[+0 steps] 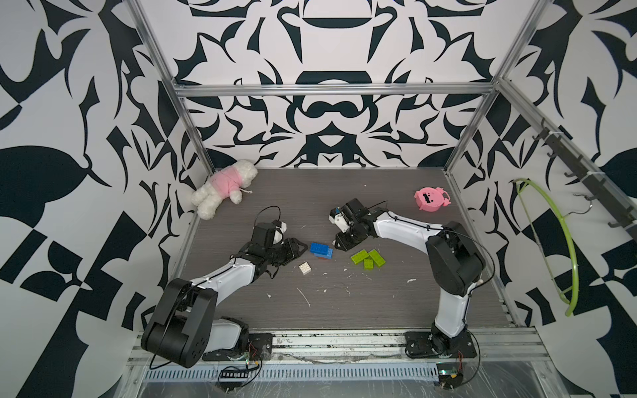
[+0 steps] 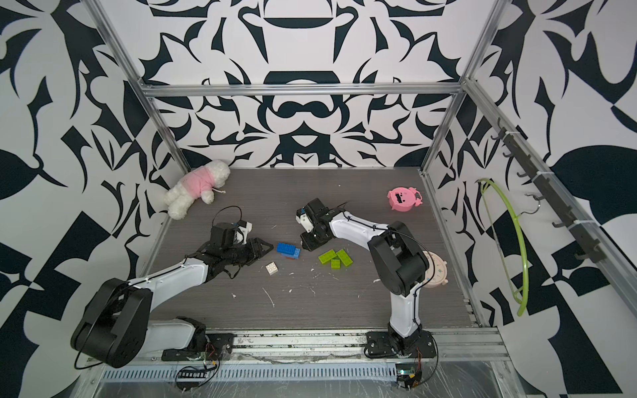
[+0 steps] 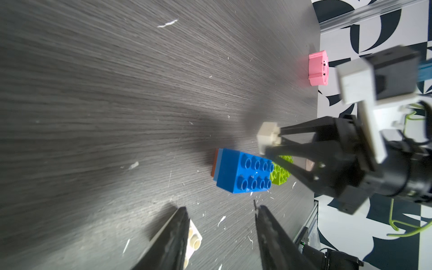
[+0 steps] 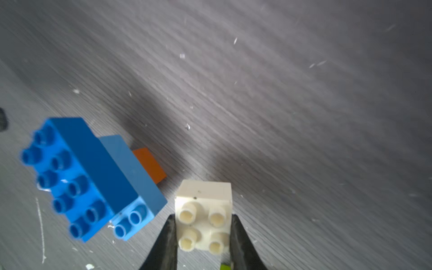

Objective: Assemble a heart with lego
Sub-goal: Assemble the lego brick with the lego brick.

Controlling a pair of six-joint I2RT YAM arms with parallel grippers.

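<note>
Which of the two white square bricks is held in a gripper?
The white brick clamped in the right gripper, beside the blue stack; the other white brick lies free on the table.

Blue brick stack (image 2: 288, 250), lime-green bricks (image 2: 333, 257) nearby, white square brick (image 2: 271, 268) nearby, pink pig toy (image 2: 401, 200) well apart

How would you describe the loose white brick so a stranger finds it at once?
On the table, find the blue stack near the middle. The white square brick lies in front, toward the arm bases; its twin is held by the right gripper.
</note>
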